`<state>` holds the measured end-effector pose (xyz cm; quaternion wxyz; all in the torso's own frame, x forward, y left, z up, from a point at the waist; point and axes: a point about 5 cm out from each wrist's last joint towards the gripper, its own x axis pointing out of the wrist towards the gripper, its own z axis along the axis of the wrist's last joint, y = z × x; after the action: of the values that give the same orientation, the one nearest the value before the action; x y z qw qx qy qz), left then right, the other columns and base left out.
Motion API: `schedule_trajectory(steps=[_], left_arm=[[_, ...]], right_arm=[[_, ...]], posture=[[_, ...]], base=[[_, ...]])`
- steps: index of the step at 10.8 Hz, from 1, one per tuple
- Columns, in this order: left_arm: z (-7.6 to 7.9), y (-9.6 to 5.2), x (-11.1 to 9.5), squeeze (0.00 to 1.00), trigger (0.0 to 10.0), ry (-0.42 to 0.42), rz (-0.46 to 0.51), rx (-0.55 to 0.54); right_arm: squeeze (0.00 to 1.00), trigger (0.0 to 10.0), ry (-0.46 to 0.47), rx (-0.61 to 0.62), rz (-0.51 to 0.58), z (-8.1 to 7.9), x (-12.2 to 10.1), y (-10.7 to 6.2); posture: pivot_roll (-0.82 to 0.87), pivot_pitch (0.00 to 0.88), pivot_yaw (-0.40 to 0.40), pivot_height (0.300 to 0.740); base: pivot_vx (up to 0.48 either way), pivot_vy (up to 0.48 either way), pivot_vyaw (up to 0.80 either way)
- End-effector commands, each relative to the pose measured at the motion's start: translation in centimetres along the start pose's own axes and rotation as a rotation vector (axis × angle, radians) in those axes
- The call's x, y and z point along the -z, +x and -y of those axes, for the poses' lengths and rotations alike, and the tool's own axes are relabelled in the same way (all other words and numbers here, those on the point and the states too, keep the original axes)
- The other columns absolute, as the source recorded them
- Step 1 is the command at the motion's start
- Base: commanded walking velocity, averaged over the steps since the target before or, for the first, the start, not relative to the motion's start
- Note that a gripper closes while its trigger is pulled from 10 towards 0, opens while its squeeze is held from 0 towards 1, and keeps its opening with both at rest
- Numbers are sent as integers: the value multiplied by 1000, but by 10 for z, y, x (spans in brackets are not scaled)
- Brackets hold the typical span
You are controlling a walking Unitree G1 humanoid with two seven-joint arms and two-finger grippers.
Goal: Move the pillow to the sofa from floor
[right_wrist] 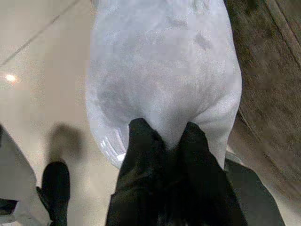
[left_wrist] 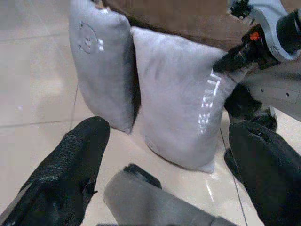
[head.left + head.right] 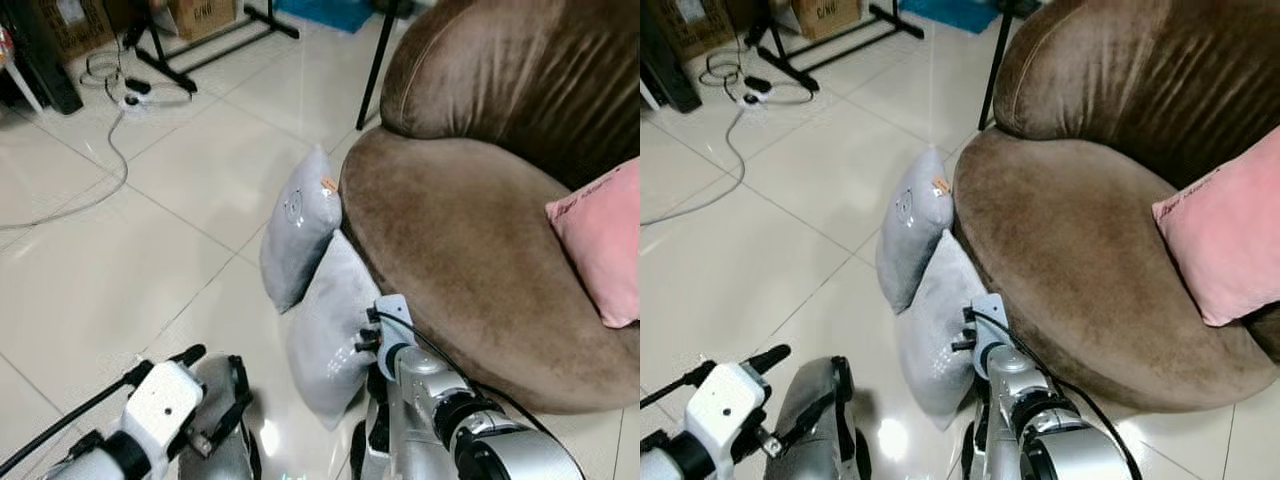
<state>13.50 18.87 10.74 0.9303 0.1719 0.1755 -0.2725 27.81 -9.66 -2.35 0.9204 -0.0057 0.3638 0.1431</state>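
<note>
- Left gripper, nearest, fingers wide apart, holding nothing.
- Right gripper pinched on near grey pillow; sofa lies immediately right.

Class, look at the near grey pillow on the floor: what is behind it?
Behind the near grey pillow, pinched by the right gripper, stands the brown sofa; a second grey pillow leans farther along. The sofa's base there is covered.
</note>
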Motion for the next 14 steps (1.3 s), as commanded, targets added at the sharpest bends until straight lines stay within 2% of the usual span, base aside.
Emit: schedule_trajectory(steps=[1,3,6,7,9,10,11,12,13,14], left_arm=[[1,5,4,0,10000,-6,-6,-12],[-1,12,6,0,10000,-11,17,-36],[-9,33,-3,0,10000,-37,93,-101],[-10,42,-10,0,10000,-38,131,-119],[-12,44,-19,0,10000,-37,180,-157],[-19,46,-31,0,10000,-29,237,-218],[-27,47,-42,0,10000,-39,283,-282],[-39,52,-56,0,10000,-41,334,-351],[-49,60,-67,0,10000,-58,377,-409],[-52,65,-73,0,10000,-71,393,-426]], right_arm=[[0,0,-36,-66,36,-2,-7,0],[0,0,-72,-249,128,-9,-30,-1],[0,0,3,-492,347,12,-77,-22],[0,0,25,-582,461,22,-97,-42],[0,0,81,-637,648,30,-130,-79],[0,0,118,-606,835,38,-165,-116],[0,0,139,-559,953,43,-186,-141],[0,0,99,-505,1021,40,-194,-161],[0,9647,49,-298,1015,38,-197,-169],[0,10000,52,-227,1007,36,-201,-167]], posture=[[208,4,-71,571],[183,0,-74,571],[146,0,-104,571],[124,0,-109,571],[111,0,-107,571],[93,0,-102,571],[85,0,-97,571],[68,0,-85,571],[48,0,-72,571],[37,0,-70,571]], base=[[0,0,0],[0,0,0],[0,0,0],[0,0,0],[0,0,0],[0,0,0],[0,0,0],[0,0,0],[0,0,0],[0,0,0]])
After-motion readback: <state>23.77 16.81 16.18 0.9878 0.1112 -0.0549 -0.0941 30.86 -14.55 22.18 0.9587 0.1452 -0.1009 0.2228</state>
